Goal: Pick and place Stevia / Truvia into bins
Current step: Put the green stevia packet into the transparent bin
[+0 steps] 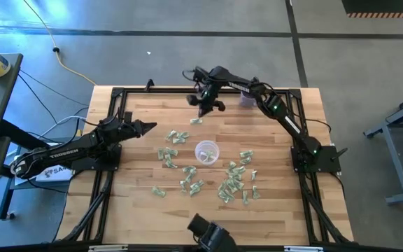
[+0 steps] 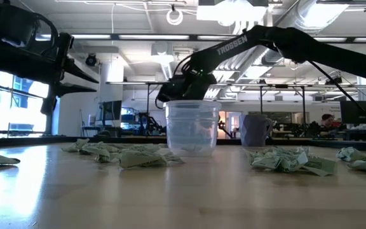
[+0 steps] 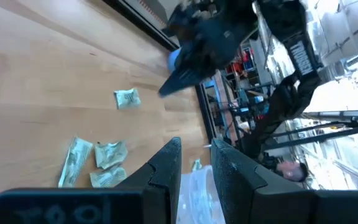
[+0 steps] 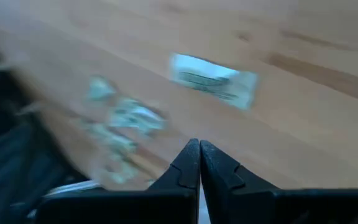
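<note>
Many pale green and white sachets point(image 1: 233, 183) lie flat and scattered over the wooden table, around a clear plastic cup point(image 1: 206, 152) that stands upright at its middle and also shows in the low view point(image 2: 192, 127). One sachet point(image 1: 196, 120) lies alone toward the far edge. My right gripper point(image 1: 206, 108) hovers just beyond it, shut, with that sachet point(image 4: 213, 81) on the wood ahead of its fingertips point(image 4: 199, 144). My left gripper point(image 1: 149, 127) waits above the left side of the table, narrowly open point(image 3: 196, 152), pointing toward the cup point(image 3: 194, 186).
A second small cup point(image 1: 248, 98) stands near the far edge, right of my right gripper, and shows in the low view point(image 2: 255, 130). A black frame point(image 1: 117, 94) runs along the table's edges. A bare strip of wood lies between the left arm and the sachets.
</note>
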You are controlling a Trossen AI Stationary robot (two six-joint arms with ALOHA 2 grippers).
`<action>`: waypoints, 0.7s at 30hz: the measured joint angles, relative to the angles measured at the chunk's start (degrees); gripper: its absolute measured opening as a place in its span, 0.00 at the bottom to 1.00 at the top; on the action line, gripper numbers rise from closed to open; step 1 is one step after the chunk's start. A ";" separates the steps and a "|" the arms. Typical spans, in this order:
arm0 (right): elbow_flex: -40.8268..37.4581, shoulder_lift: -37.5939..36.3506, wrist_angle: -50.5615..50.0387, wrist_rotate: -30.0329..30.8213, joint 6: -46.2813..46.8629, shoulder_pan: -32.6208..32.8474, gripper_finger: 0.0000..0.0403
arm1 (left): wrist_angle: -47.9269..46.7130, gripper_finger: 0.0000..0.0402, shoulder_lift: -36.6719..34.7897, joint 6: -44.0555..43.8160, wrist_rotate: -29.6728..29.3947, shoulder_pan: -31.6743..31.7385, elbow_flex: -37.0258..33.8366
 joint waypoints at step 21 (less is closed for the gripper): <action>0.19 -10.60 -6.31 57.49 -59.43 6.31 0.00 | -1.53 0.31 0.01 0.25 1.19 -0.02 0.00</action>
